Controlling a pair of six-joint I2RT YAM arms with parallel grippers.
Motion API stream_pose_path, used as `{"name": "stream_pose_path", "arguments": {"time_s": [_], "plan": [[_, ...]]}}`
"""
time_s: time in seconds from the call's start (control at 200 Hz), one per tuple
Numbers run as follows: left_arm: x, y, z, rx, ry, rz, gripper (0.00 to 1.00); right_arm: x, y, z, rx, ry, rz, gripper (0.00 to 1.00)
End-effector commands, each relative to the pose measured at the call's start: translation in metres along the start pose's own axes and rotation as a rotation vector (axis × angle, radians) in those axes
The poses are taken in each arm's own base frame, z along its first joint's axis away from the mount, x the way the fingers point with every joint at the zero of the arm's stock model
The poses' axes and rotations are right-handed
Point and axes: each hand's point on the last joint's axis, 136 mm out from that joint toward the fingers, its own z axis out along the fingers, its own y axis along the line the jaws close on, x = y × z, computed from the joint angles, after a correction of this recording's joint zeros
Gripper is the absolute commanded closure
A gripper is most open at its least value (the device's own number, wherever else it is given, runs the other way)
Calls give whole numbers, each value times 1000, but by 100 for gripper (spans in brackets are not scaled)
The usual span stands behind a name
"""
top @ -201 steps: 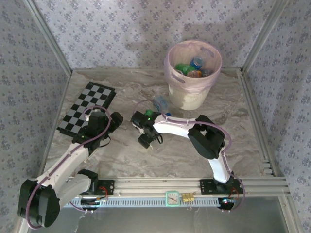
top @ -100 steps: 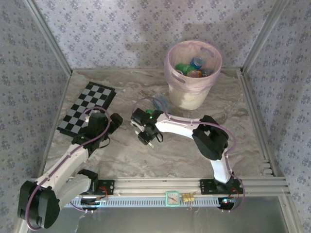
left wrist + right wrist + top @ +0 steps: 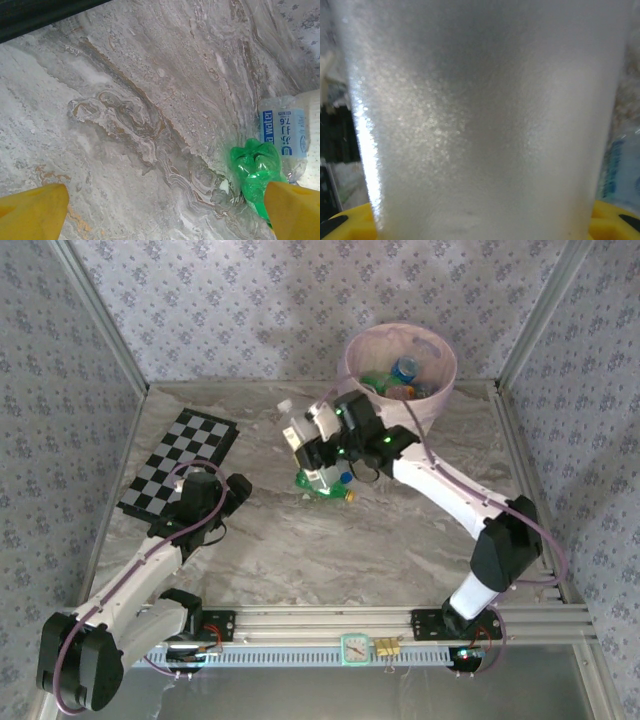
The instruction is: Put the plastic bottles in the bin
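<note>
Plastic bottles (image 3: 398, 380) are found in three places: on the table, in a gripper and in the bin.

Far left, a checkered board (image 3: 180, 465) lies flat on the marble table (image 3: 300, 560). The left gripper (image 3: 162, 215) hangs just beside the board's right edge, low over bare marble. Its jaws are spread wide with nothing between them.

At centre, a green bottle (image 3: 322, 483) with a yellow cap lies on its side on the table. In the left wrist view a blue-labelled bottle (image 3: 282, 132) sits just beyond it, touching or nearly so.

Above these two, the right gripper (image 3: 312, 445) is raised off the table. Its jaws are closed partway on a clear bottle (image 3: 480, 125), which sits between the yellow fingertips (image 3: 612, 220).

At right rear stands the bin (image 3: 448, 355), lined in pale pink. It holds green, blue-capped and orange bottles. The right arm crosses in front of the bin's wall.
</note>
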Motion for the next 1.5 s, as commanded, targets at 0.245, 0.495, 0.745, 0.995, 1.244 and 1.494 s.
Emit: {"name": "stream_pose_path", "arguments": {"time_s": [0.245,0.495,0.745,0.995,1.244,1.494], "plan": [[1,-14,2,50,28,47,0,-131,-28,-142,220,-353,-120,49],[6,-22,6,77,63,71,0,-150,-96,-198,564,-414,-154,47],[6,-26,5,80,67,88,0,-138,-178,-202,714,-323,-79,44],[7,-24,4,70,69,98,0,-100,-233,-178,776,-117,-5,45],[4,-28,3,74,66,110,0,-91,-244,-164,758,-64,38,33],[2,-32,2,78,66,114,0,-119,-227,-186,757,-160,26,12]]}}
